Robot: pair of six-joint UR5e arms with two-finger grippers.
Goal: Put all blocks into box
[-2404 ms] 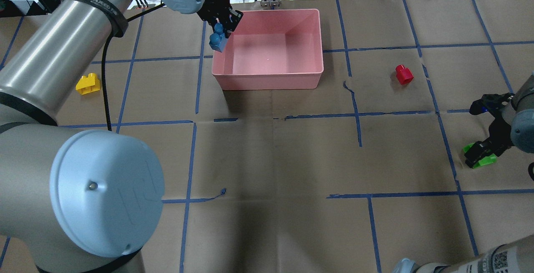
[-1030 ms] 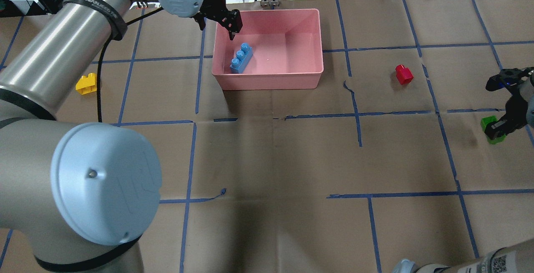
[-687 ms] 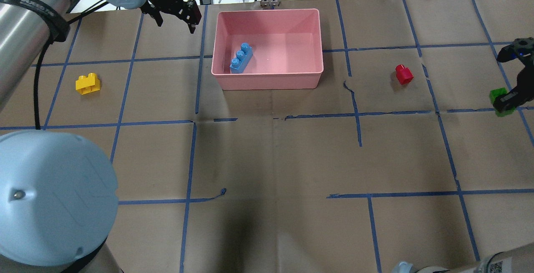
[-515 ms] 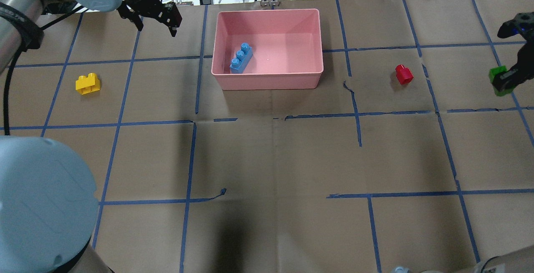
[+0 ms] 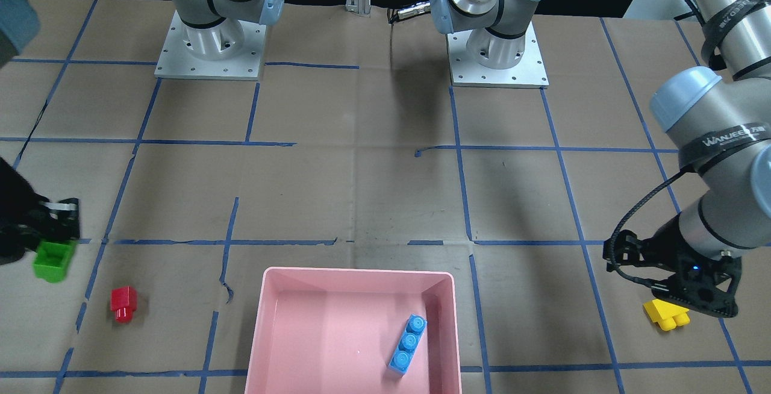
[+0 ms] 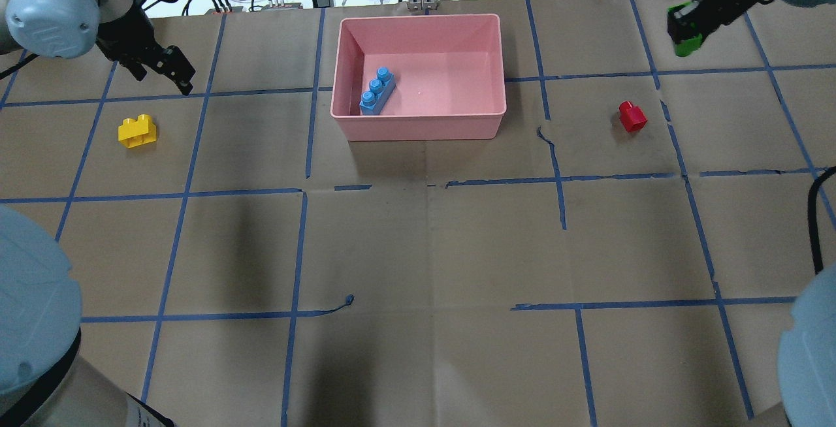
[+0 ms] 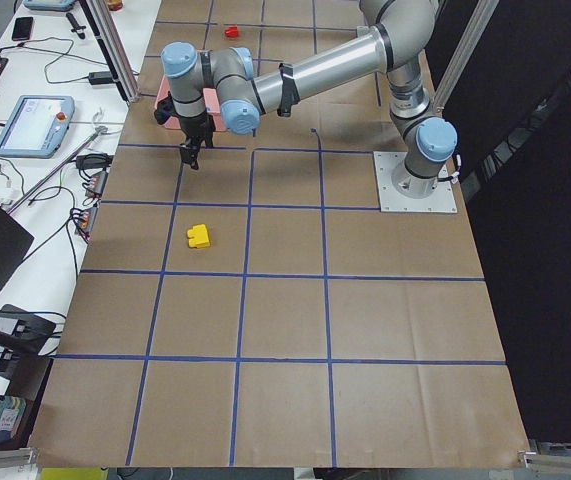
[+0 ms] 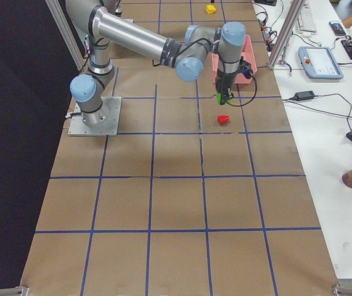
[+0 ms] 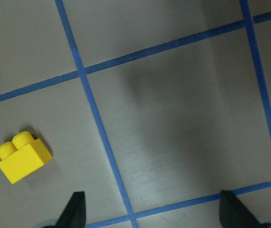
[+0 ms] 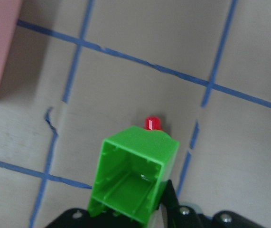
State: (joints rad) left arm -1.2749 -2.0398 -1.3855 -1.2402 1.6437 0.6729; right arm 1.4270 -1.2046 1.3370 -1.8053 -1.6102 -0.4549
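Overhead exterior view: the right gripper (image 6: 686, 25), jaws clamped on the green brick (image 6: 684, 46), holds it aloft well apart from the box (image 6: 418, 128), which contains only the blue brick (image 6: 377, 91). A hold near the brick's edge may let it twist or fall short. The left gripper (image 6: 163, 76), jaws apart, hangs near the yellow brick (image 6: 137, 132) and could knock it on descent.
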